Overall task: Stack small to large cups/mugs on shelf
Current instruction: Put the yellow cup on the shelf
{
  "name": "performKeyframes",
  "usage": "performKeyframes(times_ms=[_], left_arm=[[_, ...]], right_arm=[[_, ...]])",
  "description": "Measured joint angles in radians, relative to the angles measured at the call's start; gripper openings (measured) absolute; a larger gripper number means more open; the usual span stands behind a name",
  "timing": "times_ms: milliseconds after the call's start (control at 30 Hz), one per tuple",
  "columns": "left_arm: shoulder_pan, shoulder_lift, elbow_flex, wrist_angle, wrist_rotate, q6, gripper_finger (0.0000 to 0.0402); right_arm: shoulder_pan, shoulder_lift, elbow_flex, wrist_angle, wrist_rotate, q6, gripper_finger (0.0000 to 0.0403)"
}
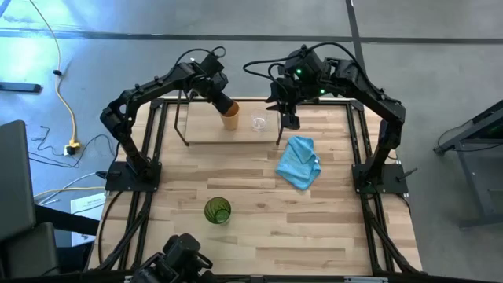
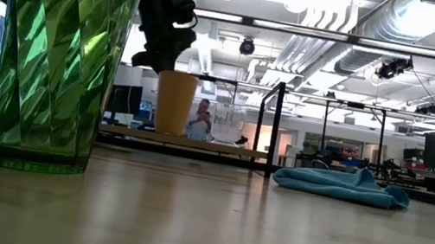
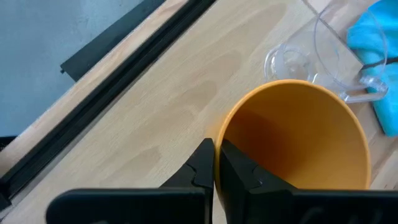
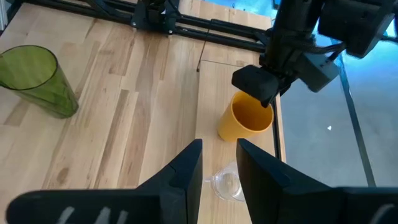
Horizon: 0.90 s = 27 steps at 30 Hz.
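Holding the mid-sized orange-tan plastic cup by its rim, the left gripper is sitting at the top middle of the high view, over the low light-wood shelf board with black rod legs. In the left wrist view its two dark fingers are pinching the cup wall, one inside and one outside, so they are closed on the cup. The cup is standing upright on the shelf, and the small clear glass cup is standing just to its right, near but apart. I think the step in hand is setting the orange cup down in its spot. To do it well, the gripper should let go gently and lift straight up, so the rim is not dragged and the cup is not tipped into the glass. The right gripper is waiting just right of the glass at the shelf's end, and in its wrist view its fingers are a little apart with nothing between them. The tall see-through green cup with slanted ridges is standing alone on the big wooden table, at the lower middle of the high view, well apart from the shelf. All three cups are looking empty inside. The light blue cloth is lying crumpled on the table, right of the shelf.
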Motion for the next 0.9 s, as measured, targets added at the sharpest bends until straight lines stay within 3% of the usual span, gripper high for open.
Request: performKeyframes(times_ms=[900], left_arm=[[0.0, -0.002, 0.0, -0.004, -0.008, 0.008, 0.0005]], right_arm=[[0.0, 0.0, 0.0, -0.01, 0.0, -0.003, 0.0092]])
